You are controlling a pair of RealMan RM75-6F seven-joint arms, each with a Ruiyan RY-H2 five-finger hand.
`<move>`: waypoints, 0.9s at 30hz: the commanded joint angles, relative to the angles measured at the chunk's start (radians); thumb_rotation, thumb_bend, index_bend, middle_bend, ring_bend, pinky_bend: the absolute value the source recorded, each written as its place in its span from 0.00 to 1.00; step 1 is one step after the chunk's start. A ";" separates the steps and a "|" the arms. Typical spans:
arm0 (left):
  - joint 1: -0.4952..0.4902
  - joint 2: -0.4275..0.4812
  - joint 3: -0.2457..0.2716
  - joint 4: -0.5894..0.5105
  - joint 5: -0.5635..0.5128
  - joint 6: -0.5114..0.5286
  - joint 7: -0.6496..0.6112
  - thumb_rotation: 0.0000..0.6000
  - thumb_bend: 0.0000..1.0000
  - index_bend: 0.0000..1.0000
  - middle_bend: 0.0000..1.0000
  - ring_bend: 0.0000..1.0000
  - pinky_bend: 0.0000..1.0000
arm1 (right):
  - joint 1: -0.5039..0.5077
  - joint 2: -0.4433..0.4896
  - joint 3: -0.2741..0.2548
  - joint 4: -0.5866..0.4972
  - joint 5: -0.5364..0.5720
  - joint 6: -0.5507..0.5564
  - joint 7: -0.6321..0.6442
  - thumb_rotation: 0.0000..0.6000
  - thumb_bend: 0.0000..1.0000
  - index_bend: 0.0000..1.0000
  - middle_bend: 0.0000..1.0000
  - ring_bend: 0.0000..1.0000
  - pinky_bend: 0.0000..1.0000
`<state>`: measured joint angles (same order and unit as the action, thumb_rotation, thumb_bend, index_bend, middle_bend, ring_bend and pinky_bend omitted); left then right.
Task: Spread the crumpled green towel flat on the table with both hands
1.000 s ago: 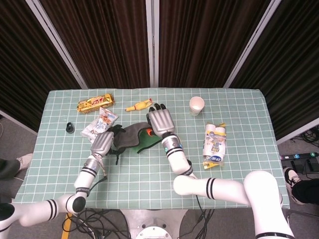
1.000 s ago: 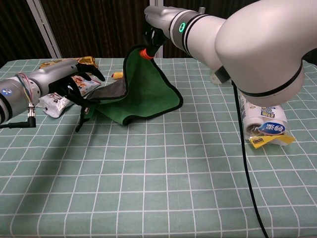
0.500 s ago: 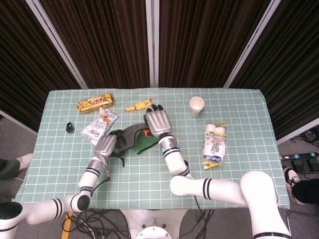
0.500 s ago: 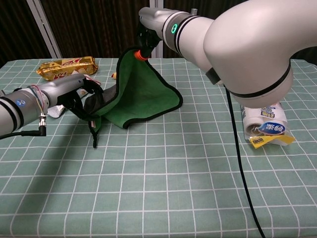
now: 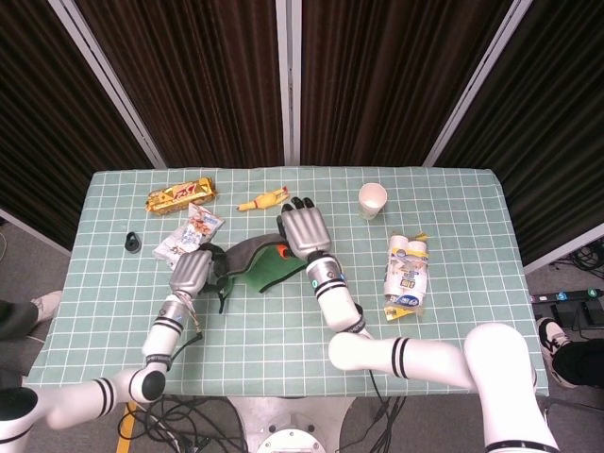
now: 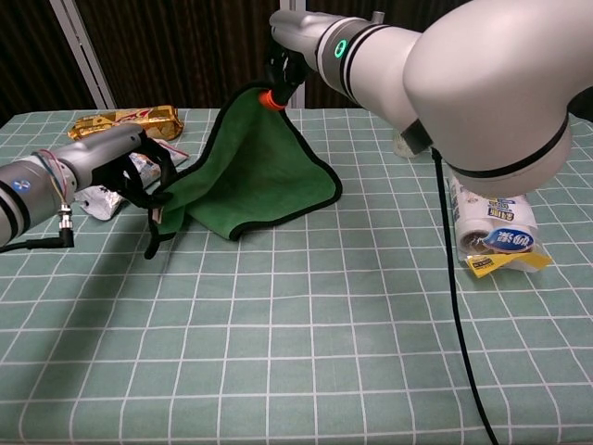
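The green towel (image 6: 262, 176) with black edging hangs stretched between my two hands, its lower edge lying on the table; in the head view the green towel (image 5: 267, 269) shows only partly under them. My right hand (image 6: 283, 61) holds the top corner up by its orange loop (image 6: 268, 98). In the head view my right hand (image 5: 304, 229) covers that corner. My left hand (image 6: 132, 167) grips the towel's left corner low over the table, a black strap dangling below it. From above, my left hand (image 5: 193, 269) sits left of the towel.
Behind my left hand lie a snack packet (image 5: 190, 232), a gold candy bar (image 5: 179, 195) and a yellow toy (image 5: 261, 200). A paper cup (image 5: 373, 199) stands at the back right, a pack of rolls on the right. A small black object (image 5: 132, 243) lies far left.
My left hand has barely moved. My right hand has stayed in place, still holding the top corner up.
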<state>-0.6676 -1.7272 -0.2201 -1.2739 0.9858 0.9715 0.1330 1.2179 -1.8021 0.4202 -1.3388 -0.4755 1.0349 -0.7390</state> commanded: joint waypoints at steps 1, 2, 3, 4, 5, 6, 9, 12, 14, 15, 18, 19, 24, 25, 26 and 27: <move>0.016 0.031 0.001 -0.023 0.037 0.025 -0.021 1.00 0.56 0.69 0.37 0.20 0.36 | -0.028 0.031 -0.011 -0.040 -0.029 0.009 0.026 0.94 0.64 0.69 0.29 0.13 0.15; 0.022 0.045 0.000 -0.034 0.051 0.036 -0.030 1.00 0.56 0.69 0.37 0.20 0.36 | -0.041 0.045 -0.014 -0.059 -0.041 0.013 0.040 0.94 0.64 0.69 0.29 0.13 0.15; 0.026 0.057 -0.002 -0.044 0.062 0.045 -0.037 1.00 0.56 0.68 0.37 0.20 0.36 | -0.052 0.056 -0.016 -0.075 -0.051 0.015 0.052 0.94 0.64 0.69 0.29 0.13 0.15; 0.030 0.068 -0.002 -0.053 0.074 0.053 -0.042 1.00 0.56 0.68 0.37 0.20 0.36 | -0.063 0.069 -0.018 -0.091 -0.061 0.017 0.063 0.94 0.64 0.69 0.29 0.13 0.15; 0.035 0.085 -0.003 -0.066 0.091 0.063 -0.049 1.00 0.56 0.68 0.37 0.20 0.36 | -0.077 0.085 -0.022 -0.113 -0.074 0.019 0.078 0.96 0.64 0.69 0.29 0.13 0.15; 0.038 0.098 -0.002 -0.075 0.104 0.071 -0.052 1.00 0.56 0.68 0.37 0.20 0.36 | -0.088 0.098 -0.024 -0.127 -0.085 0.021 0.091 0.95 0.64 0.69 0.29 0.13 0.15; 0.047 0.141 0.003 -0.105 0.149 0.091 -0.066 1.00 0.56 0.68 0.37 0.20 0.36 | -0.124 0.139 -0.033 -0.178 -0.125 0.032 0.130 0.95 0.64 0.69 0.29 0.13 0.15; 0.053 0.183 0.011 -0.138 0.191 0.096 -0.085 1.00 0.55 0.68 0.37 0.20 0.36 | -0.157 0.179 -0.037 -0.225 -0.159 0.039 0.171 0.95 0.64 0.69 0.29 0.13 0.15; 0.055 0.211 0.016 -0.160 0.211 0.097 -0.087 1.00 0.54 0.68 0.37 0.20 0.36 | -0.177 0.207 -0.039 -0.257 -0.177 0.042 0.194 0.95 0.64 0.69 0.29 0.13 0.15; 0.056 0.223 0.019 -0.172 0.221 0.096 -0.088 1.00 0.54 0.68 0.37 0.20 0.36 | -0.185 0.218 -0.042 -0.272 -0.184 0.043 0.201 0.95 0.64 0.69 0.29 0.13 0.15; 0.061 0.268 0.025 -0.225 0.242 0.093 -0.097 1.00 0.54 0.68 0.37 0.20 0.36 | -0.210 0.256 -0.052 -0.323 -0.209 0.047 0.220 0.94 0.64 0.69 0.29 0.13 0.15; 0.062 0.281 0.025 -0.239 0.248 0.093 -0.101 1.00 0.54 0.68 0.37 0.20 0.36 | -0.216 0.267 -0.055 -0.336 -0.215 0.048 0.226 0.94 0.64 0.69 0.29 0.13 0.15; 0.065 0.356 0.040 -0.304 0.302 0.082 -0.137 1.00 0.54 0.68 0.37 0.20 0.36 | -0.252 0.328 -0.071 -0.405 -0.242 0.037 0.261 0.95 0.64 0.69 0.29 0.13 0.15; 0.066 0.376 0.044 -0.320 0.313 0.078 -0.144 1.00 0.54 0.68 0.37 0.20 0.36 | -0.262 0.344 -0.077 -0.424 -0.252 0.034 0.271 0.94 0.64 0.69 0.29 0.13 0.15; 0.066 0.393 0.049 -0.333 0.322 0.073 -0.151 1.00 0.54 0.68 0.37 0.20 0.36 | -0.270 0.357 -0.080 -0.439 -0.259 0.032 0.279 0.93 0.64 0.69 0.29 0.13 0.15; 0.067 0.409 0.052 -0.347 0.328 0.067 -0.158 1.00 0.54 0.68 0.37 0.20 0.36 | -0.277 0.369 -0.084 -0.453 -0.268 0.031 0.287 0.93 0.64 0.69 0.29 0.14 0.15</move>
<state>-0.6031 -1.3449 -0.1776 -1.5957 1.2963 1.0493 -0.0086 0.9563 -1.4517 0.3458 -1.7697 -0.7275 1.0704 -0.4683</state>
